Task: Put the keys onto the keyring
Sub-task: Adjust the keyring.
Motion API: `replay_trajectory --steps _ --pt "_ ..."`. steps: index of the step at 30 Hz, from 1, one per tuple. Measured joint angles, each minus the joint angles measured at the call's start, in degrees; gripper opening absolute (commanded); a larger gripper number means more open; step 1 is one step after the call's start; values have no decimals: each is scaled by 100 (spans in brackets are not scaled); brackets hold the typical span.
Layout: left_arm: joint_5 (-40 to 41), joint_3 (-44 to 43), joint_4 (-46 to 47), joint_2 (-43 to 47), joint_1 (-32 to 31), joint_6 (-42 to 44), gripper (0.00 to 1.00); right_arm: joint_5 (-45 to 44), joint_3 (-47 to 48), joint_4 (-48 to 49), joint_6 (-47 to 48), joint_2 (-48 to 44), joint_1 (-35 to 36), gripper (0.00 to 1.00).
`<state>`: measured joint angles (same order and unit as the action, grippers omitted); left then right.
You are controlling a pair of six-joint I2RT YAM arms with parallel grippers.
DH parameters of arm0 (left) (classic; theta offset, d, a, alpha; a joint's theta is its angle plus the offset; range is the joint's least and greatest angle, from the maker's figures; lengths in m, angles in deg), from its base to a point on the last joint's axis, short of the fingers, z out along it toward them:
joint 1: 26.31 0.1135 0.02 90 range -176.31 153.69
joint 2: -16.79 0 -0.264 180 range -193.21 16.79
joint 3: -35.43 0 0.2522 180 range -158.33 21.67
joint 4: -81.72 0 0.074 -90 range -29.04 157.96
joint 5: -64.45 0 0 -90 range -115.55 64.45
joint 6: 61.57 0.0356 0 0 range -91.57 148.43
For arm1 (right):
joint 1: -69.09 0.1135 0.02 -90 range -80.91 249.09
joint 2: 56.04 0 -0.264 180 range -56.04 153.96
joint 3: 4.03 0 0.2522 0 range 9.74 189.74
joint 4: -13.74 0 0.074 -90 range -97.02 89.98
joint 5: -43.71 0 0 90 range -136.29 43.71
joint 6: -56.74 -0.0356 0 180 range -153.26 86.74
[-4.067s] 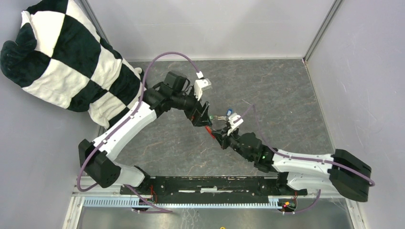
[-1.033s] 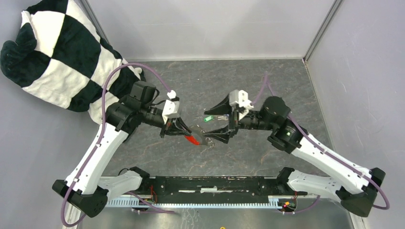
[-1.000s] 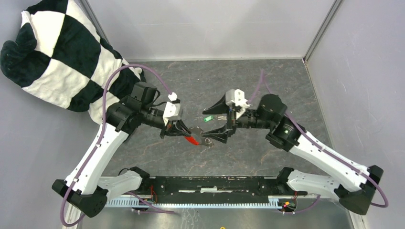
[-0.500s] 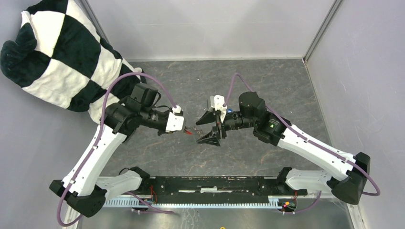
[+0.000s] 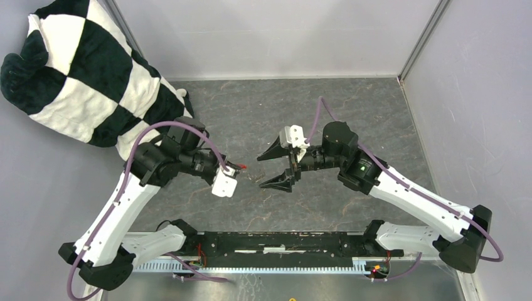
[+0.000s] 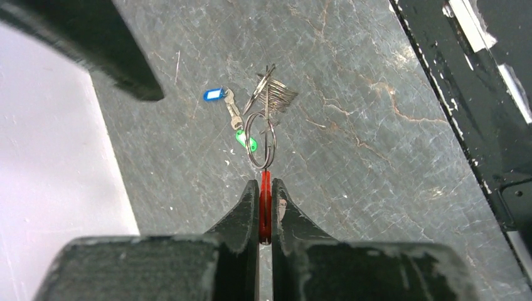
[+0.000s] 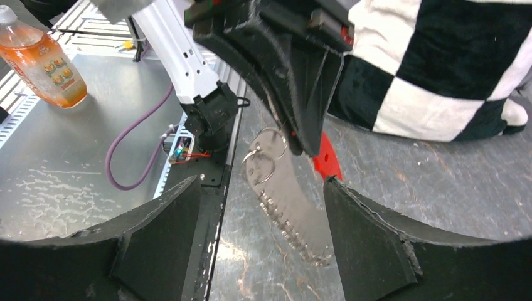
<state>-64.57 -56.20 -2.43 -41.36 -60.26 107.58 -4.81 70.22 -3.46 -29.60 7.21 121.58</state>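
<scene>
**Keyring clamped by its tag in the left gripper; right gripper spread wide**

Top external: The left gripper is seen closed over the middle of the grey table. A speck of the red tag shows at its tip. The right gripper is pointed at it from the right, jaws set wide apart and nothing held between them. The two grippers are near each other but not touching. A black-and-white checkered plush is draped over the far left corner. The keys cannot be made out from above.

Left wrist: The two fingers are pressed together on the red tag, which is gripped edge-on. The thin ring is carried just beyond the tag, with the chain bunched at its far end. Past the ring, the keys are seen against the table: the blue key lies further away, the green key closer and partly behind the ring. Whether either is threaded on the ring cannot be told.

Right wrist: The right gripper's own fingers are spread wide at either side of the picture. Between them the chain is seen hanging from the ring, untouched by either finger. The red tag is pinched under the left gripper's black fingers. An orange bottle is stood on a metal bench beyond the table edge.
</scene>
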Motion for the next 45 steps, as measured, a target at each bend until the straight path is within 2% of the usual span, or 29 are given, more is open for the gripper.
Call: replay_trajectory --steps 5,12,27,32,36,40,45 --pt "118 162 -13 188 -125 352 2 267 81 343 -122 352 83 78" --pt "179 358 22 393 -170 708 2 374 345 -33 109 863 492 74" --pt "278 444 46 437 -190 837 2 531 398 -278 199 765 544 65" --pt "284 444 72 437 -190 837 2 535 337 -356 201 546 549 66" --pt "284 444 74 437 -190 831 2 269 291 -520 238 332 553 70" --pt "269 442 175 426 -190 664 2 -385 271 -498 240 136 553 68" --pt "173 254 297 212 -192 -66 2 -1080 68 -85 140 -42 586 67"
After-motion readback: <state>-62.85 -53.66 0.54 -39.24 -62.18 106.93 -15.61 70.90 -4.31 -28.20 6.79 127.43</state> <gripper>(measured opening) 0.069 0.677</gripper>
